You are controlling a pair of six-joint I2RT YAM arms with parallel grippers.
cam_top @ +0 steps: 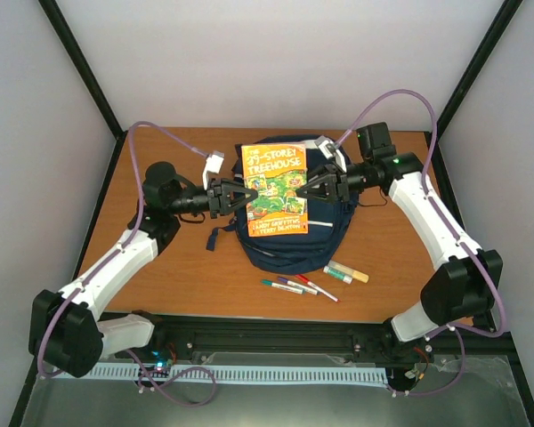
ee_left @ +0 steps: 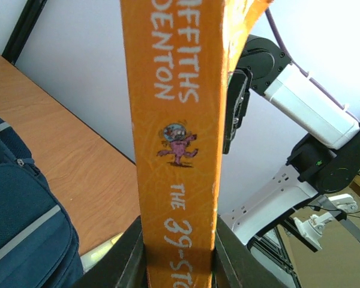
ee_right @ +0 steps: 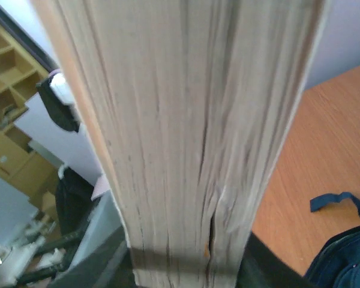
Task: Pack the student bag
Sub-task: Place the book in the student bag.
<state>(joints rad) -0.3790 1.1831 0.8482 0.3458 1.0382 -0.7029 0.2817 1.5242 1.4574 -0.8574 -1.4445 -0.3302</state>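
Observation:
An orange book (cam_top: 274,189), "The 39-Storey Treehouse", is held level above the navy student bag (cam_top: 289,249), which lies on the wooden table. My left gripper (cam_top: 245,197) is shut on the book's spine side; the orange spine (ee_left: 177,150) fills the left wrist view between the fingers (ee_left: 123,258). My right gripper (cam_top: 304,189) is closing on the book's page edge; the cream pages (ee_right: 192,138) fill the right wrist view. The bag's blue pocket with a pale stripe shows in the left wrist view (ee_left: 24,234) and a corner with a strap in the right wrist view (ee_right: 342,258).
Several marker pens (cam_top: 295,286) and a glue stick (cam_top: 338,276) with a yellow-capped tube (cam_top: 351,269) lie on the table in front of the bag. White walls and black frame posts enclose the table.

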